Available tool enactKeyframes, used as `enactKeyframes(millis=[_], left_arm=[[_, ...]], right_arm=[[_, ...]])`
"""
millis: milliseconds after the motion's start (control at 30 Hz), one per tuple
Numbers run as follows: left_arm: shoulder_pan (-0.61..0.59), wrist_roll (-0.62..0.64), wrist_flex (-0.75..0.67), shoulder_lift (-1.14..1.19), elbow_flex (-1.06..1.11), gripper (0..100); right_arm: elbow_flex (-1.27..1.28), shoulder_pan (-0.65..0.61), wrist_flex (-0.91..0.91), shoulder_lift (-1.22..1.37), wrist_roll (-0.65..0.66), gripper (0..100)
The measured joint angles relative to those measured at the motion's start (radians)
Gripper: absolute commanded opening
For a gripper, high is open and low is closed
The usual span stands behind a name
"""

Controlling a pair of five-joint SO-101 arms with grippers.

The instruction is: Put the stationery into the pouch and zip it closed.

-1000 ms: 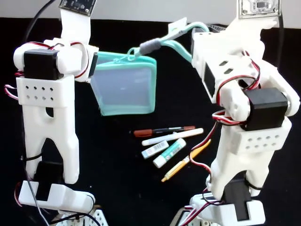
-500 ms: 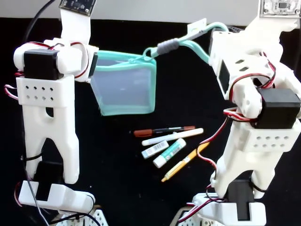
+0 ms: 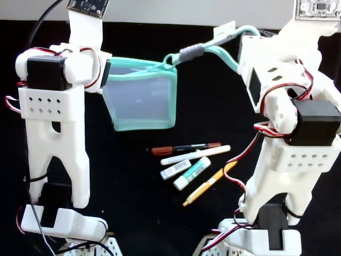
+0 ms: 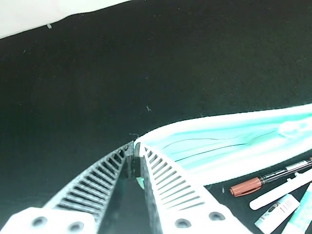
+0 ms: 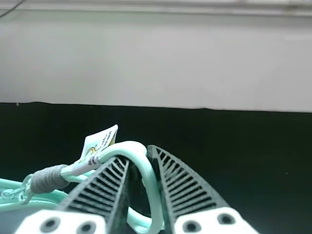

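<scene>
- My left arm stands at the left of the desk (image 3: 133, 202). Its upper link rises straight up and its wrist turns inward, toward the middle.
- The left claw (image 4: 135, 146) is pinched closed on the left end of the pouch (image 3: 141, 101). In the wrist view its two ribbed fingers meet right at the pouch's corner seam.
- The pouch is mint green with a see-through face. It spreads rightward from that claw, tilted, with its top edge running toward the other arm. I can't tell whether its lower edge touches the desk.
- From the pouch's top right corner a mint strap (image 3: 213, 50) with a grey sleeve (image 3: 191, 53) and a white tag (image 3: 224, 29) climbs to the right.
- The stationery lies loose on the desk in front of the pouch, between the two arms and apart from both claws. There is a brown-capped pen (image 3: 184, 148), a white marker (image 3: 196, 155), a white tube (image 3: 175, 169), a teal-and-white tube (image 3: 192, 173) and a yellow pencil (image 3: 210, 183).
- The right claw (image 5: 138, 152) is clamped on the strap's loop, which curls up over and down between its fingers.
- My right arm stands at the right, its forearm leaning inward and up toward the pouch, with the claw held high at the back of the desk.
</scene>
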Motion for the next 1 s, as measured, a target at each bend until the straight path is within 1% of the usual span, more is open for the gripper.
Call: enactKeyframes(millis=[100,233,300,400,433,467,600,733,867,1000], left_arm=[[0.000,0.000,0.000,0.000,0.000,1],[0.000,0.000,0.000,0.000,0.000,1],[0.000,0.000,0.000,0.000,0.000,1],[0.000,0.000,0.000,0.000,0.000,1],[-0.003,0.000,0.000,0.000,0.000,1],[-0.008,0.000,0.000,0.000,0.000,1],[-0.009,0.000,0.000,0.000,0.002,1],[-0.009,0.000,0.000,0.000,0.002,1],[-0.009,0.000,0.000,0.000,0.002,1],[-0.009,0.000,0.000,0.000,0.002,1]], right_arm=[[0.002,0.025,0.005,0.000,-0.028,0.9],[0.002,0.026,0.005,0.000,-0.037,1.7],[0.002,0.026,0.005,0.000,-0.040,7.2],[0.002,0.028,0.015,0.000,-0.041,22.6],[0.002,0.028,0.026,-0.002,-0.041,26.2],[0.000,0.029,0.035,-0.002,-0.041,27.6],[0.009,0.029,0.094,-0.002,-0.041,26.0],[0.109,0.031,0.135,-0.005,-0.037,25.8],[0.301,0.025,0.147,-0.003,0.069,25.8],[0.557,-0.025,0.147,0.048,0.256,25.7]])
